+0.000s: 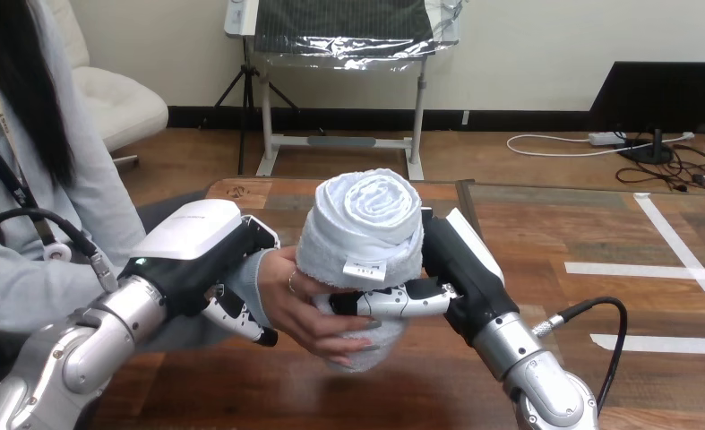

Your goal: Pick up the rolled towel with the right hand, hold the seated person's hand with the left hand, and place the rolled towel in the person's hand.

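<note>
A rolled white towel (364,233) stands upright above the table's middle, its spiral end facing up. My right hand (456,269) grips it from the right, thumb and fingers (393,302) curled round its lower part. The person's hand (308,309) comes in from the left, palm toward the towel, holding the towel's lower part with fingers wrapped round it. My left hand (201,260) sits at the person's wrist, its fingers (241,321) curled beneath the wrist and sleeve.
The wooden table (241,193) reaches back to an edge just behind the towel. The person sits close at the left side. Bare tabletop lies in front of both arms.
</note>
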